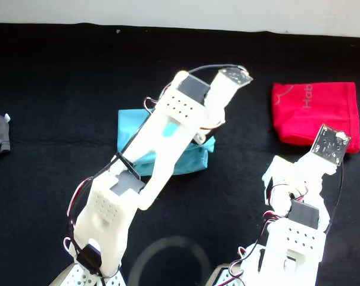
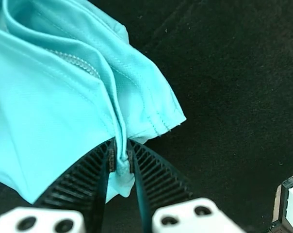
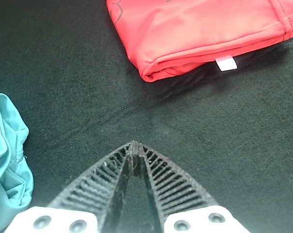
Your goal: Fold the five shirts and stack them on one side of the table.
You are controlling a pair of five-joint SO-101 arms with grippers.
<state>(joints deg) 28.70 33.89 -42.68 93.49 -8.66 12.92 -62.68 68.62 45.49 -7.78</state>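
A table (image 1: 61, 89) covered in black cloth meets a pale, plain wall (image 1: 168, 11) along its far edge.

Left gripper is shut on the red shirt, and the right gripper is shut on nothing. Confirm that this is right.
Not quite. The left gripper is shut on the turquoise shirt, not the red shirt: the left wrist view shows it pinching a fold. The red shirt lies folded, untouched. The right gripper is indeed shut on nothing.
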